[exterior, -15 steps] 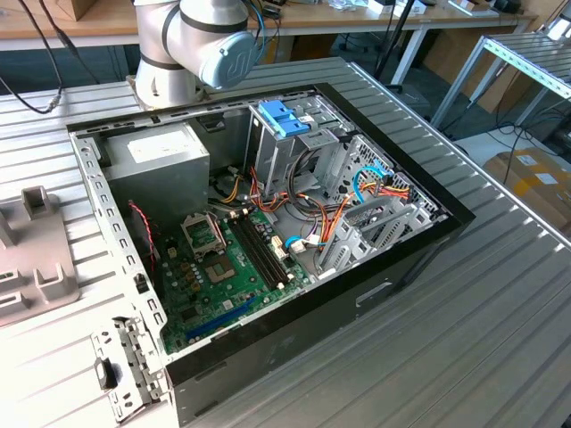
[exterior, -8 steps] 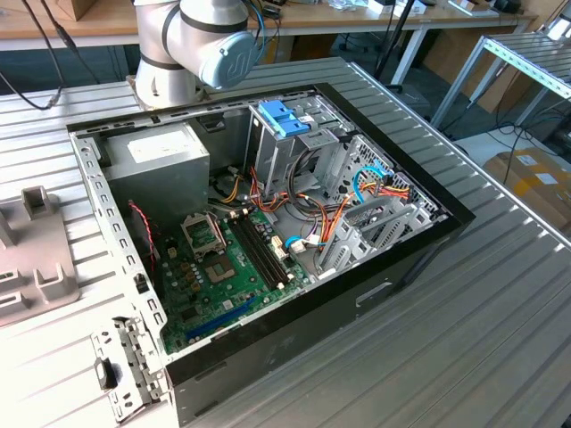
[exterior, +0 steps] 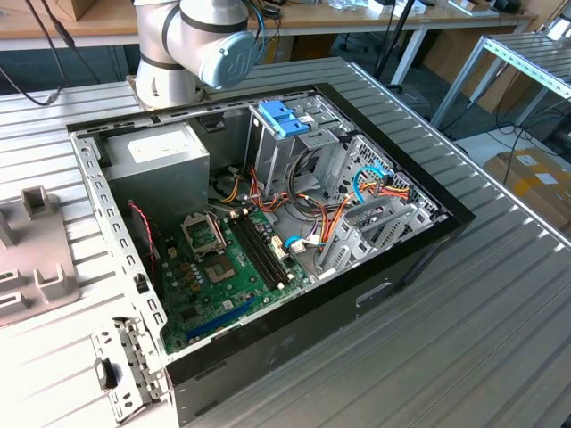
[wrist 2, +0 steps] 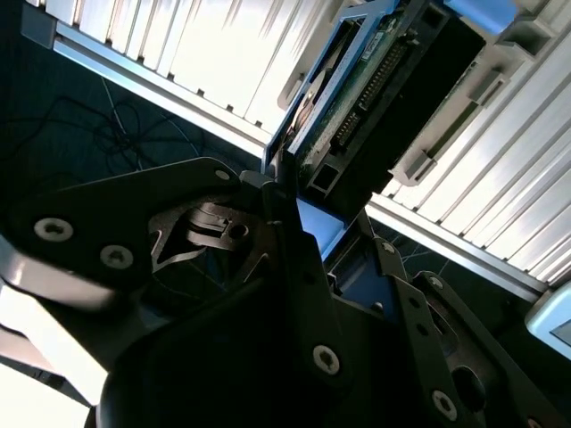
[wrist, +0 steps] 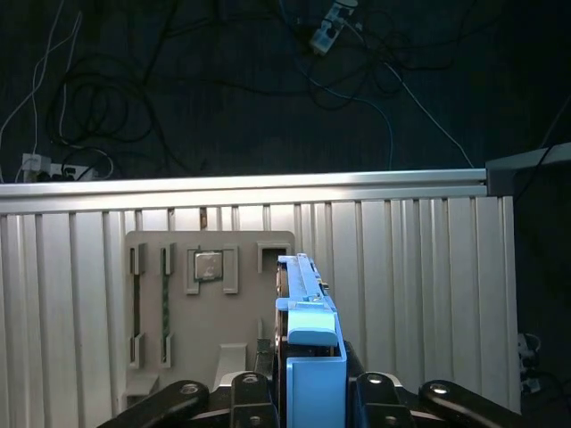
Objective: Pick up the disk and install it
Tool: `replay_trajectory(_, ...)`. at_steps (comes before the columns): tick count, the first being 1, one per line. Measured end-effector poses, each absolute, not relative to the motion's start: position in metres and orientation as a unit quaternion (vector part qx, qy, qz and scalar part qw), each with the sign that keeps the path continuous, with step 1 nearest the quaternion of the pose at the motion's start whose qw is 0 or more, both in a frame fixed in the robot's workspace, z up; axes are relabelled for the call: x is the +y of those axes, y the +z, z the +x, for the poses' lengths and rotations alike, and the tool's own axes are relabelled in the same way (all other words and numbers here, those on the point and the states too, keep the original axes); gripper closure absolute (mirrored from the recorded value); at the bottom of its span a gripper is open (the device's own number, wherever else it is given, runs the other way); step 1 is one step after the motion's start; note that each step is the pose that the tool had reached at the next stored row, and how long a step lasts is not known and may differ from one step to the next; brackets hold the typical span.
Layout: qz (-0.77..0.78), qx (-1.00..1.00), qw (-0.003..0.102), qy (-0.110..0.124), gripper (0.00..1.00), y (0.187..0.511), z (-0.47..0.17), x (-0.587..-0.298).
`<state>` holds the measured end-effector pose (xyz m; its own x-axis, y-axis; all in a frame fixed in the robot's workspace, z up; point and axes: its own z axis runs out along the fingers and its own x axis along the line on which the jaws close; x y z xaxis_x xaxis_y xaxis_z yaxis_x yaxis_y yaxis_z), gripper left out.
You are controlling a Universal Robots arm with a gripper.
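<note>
Exterior view: an open computer case [exterior: 410,259] lies on the ribbed table [exterior: 500,339]. It contains a green motherboard [exterior: 223,267], orange cables [exterior: 343,209], a grey power supply [exterior: 165,160] and, farther back, a drive cage [exterior: 285,120] with light-blue handles. The robot arm [exterior: 192,45] stands behind the case.

First wrist view: the end effector [wrist: 308,370] is clamped on the disk [wrist: 302,290], one black finger on each flat side. The disk stands on edge, a blue rail along its rim, its long axis running straight out from the fingers. Beyond it, a grey fixture tray [wrist: 241,312] on the table holds a processor chip [wrist: 207,266] and a memory stick [wrist: 165,308].

Second wrist view: the disk's circuit-board face and connector row show.
</note>
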<state>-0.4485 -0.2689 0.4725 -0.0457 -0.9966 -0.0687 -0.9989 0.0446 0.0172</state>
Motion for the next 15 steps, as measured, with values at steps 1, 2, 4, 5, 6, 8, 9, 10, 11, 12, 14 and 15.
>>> replay_trajectory(1, -0.691, 0.722, 0.019, 0.03, 0.63, 0.475, -0.448, -0.269)
replay_trajectory(2, -0.69, 0.722, 0.019, 0.03, 0.63, 0.477, -0.448, -0.269)
replay_trajectory(4, -0.69, 0.722, 0.019, 0.03, 0.63, 0.479, -0.448, -0.269)
replay_trajectory(5, -0.69, 0.722, 0.019, 0.03, 0.63, 0.48, -0.448, -0.269)
replay_trajectory(6, -0.69, 0.722, 0.019, 0.03, 0.63, 0.481, -0.448, -0.269)
replay_trajectory(8, -0.69, 0.722, 0.019, 0.03, 0.63, 0.484, -0.448, -0.269)
replay_trajectory(9, -0.69, 0.722, 0.019, 0.03, 0.63, 0.485, -0.448, -0.269)
replay_trajectory(10, -0.691, 0.722, 0.019, 0.03, 0.63, 0.486, -0.448, -0.269)
replay_trajectory(11, -0.691, 0.722, 0.019, 0.03, 0.63, 0.488, -0.448, -0.269)
replay_trajectory(12, -0.69, 0.722, 0.019, 0.03, 0.63, 0.489, -0.448, -0.269)
replay_trajectory(14, -0.69, 0.722, 0.019, 0.03, 0.63, 0.491, -0.448, -0.269)
replay_trajectory(15, -0.69, 0.722, 0.019, 0.03, 0.63, 0.492, -0.448, -0.269)
